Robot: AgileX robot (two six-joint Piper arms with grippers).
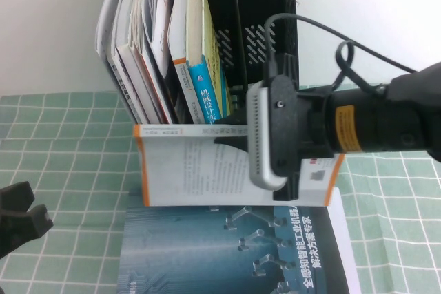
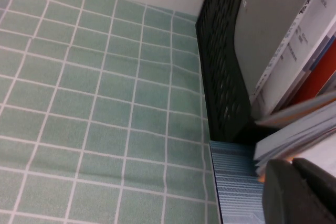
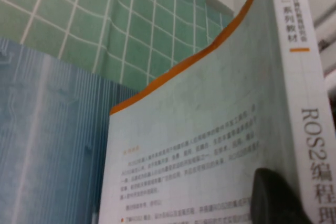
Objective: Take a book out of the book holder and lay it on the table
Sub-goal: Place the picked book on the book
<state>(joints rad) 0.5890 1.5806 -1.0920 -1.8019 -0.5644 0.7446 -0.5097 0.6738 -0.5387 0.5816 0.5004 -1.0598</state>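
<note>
A black book holder stands at the back of the table with several upright books in its left part. My right gripper is shut on a white book with orange edges and holds it upright, spine up, in front of the holder, just above a blue book lying flat on the table. In the right wrist view one dark finger presses on the white book's cover beside its spine. My left gripper is raised above the table's left edge, shut and empty.
The table has a green tiled cloth, bare on the left and the far right. The left wrist view shows the holder's wall, the blue book's corner and the cloth. A white wall is behind the holder.
</note>
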